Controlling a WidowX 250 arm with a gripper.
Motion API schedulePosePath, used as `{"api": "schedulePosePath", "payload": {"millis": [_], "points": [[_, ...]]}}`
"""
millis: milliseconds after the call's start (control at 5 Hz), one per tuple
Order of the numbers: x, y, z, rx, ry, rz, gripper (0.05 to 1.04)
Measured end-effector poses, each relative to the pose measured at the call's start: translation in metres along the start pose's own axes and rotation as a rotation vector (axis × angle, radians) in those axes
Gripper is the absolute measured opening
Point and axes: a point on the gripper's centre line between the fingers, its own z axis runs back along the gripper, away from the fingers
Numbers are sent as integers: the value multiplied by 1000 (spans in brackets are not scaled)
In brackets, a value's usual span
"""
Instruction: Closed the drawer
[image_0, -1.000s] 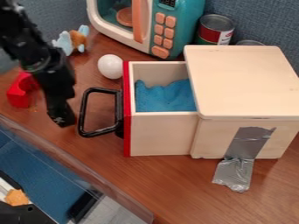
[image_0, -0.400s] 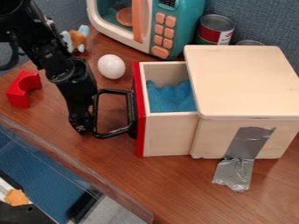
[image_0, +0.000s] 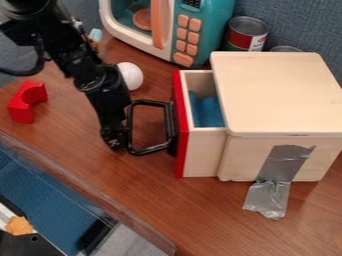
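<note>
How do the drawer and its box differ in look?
The drawer has a red front and black handle; the box has gray tape on its side. The drawer's exposed part is open on top, showing something blue; the box has a flat top. Both have pale wooden sides.

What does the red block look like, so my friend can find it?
Find the big wooden box, then look left, past the black handle and robot arm. The red block has a curved scoop cut out, unlike the smooth, rounded white egg nearby.
</note>
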Motion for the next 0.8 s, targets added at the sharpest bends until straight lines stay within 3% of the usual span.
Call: {"api": "schedulePosePath", "payload": {"millis": [800], "points": [[54, 30, -20, 0, -61, 44, 999]]}}
